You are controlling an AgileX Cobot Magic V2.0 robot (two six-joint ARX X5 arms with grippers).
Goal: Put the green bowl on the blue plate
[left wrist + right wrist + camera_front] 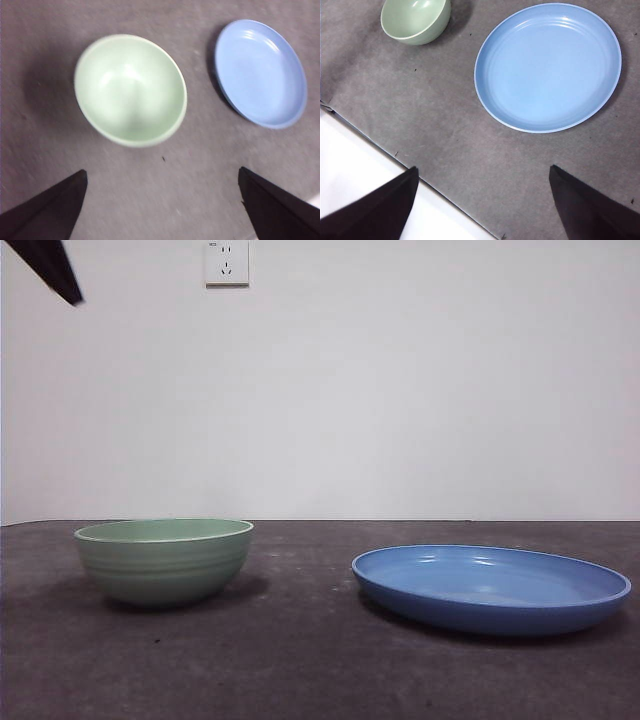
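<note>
Right, both dishes sit untouched on the dark table [300,660]: the green bowl [164,558] on the left, upright, rim level, and the blue plate [491,586] well apart from it on the right, with bare mat between them. Neither one is in a gripper's hold, so by my reading the task has not yet got past the approach. The left gripper [160,200] hangs high above the bowl's near side, its two black jaws spread wide with nothing between them, and the bowl [131,90] fills the middle of its wrist view while the plate [261,72] lies off beside it. That placing makes sense: this arm looks like the one lined up to come down on the bowl, jaws parted wide enough to straddle the rim. The right gripper [480,200] is also released and empty, poised above the table's near edge with the plate [547,67] spread before it and the bowl [416,20] farther off; it seems to be the one waiting. In the front view only a black tip [50,268] shows at the top left corner, clear of both dishes. The plate's wide, shallow well is empty, a generous landing spot for the narrower bowl.
</note>
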